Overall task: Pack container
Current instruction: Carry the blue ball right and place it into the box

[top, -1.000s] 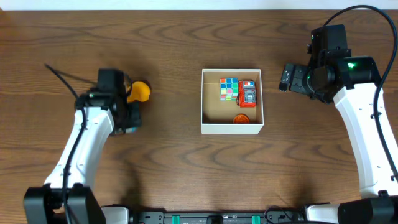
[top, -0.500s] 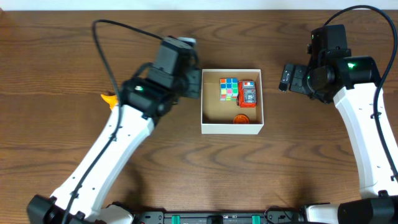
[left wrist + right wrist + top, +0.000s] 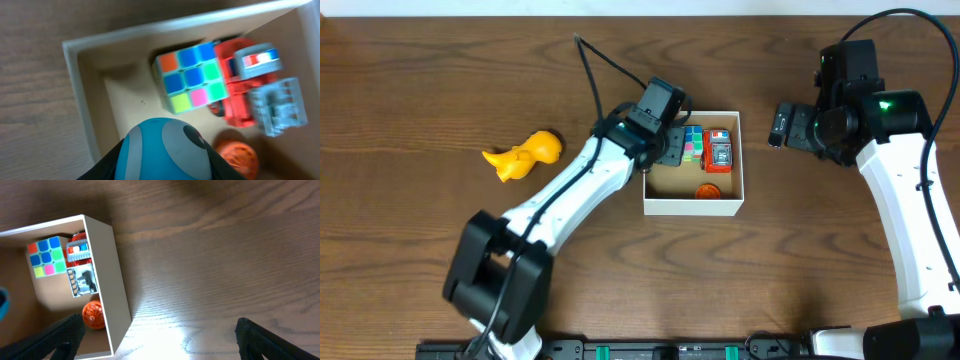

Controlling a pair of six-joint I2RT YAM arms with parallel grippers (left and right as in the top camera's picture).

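The container (image 3: 692,207) is a square white box with a brown floor at the table's middle. Inside lie a colour cube (image 3: 692,142), a red toy truck (image 3: 719,150) and an orange ball (image 3: 708,190). My left gripper (image 3: 671,148) hangs over the box's left half, shut on a round blue-and-grey toy (image 3: 162,147). In the left wrist view the cube (image 3: 190,77), truck (image 3: 250,85) and ball (image 3: 237,155) lie beyond that toy, inside the wall (image 3: 82,105). My right gripper (image 3: 779,125) stands open to the right of the box, nothing between its fingers (image 3: 270,340).
A yellow animal toy (image 3: 525,155) lies on the wood left of the box. The right wrist view shows the box's right wall (image 3: 114,275) and bare wood beside it. The right arm's base rises at the far right.
The left arm has swung from the table's left side to above the box, carrying the blue toy. The yellow toy now lies uncovered. The right arm is unmoved.
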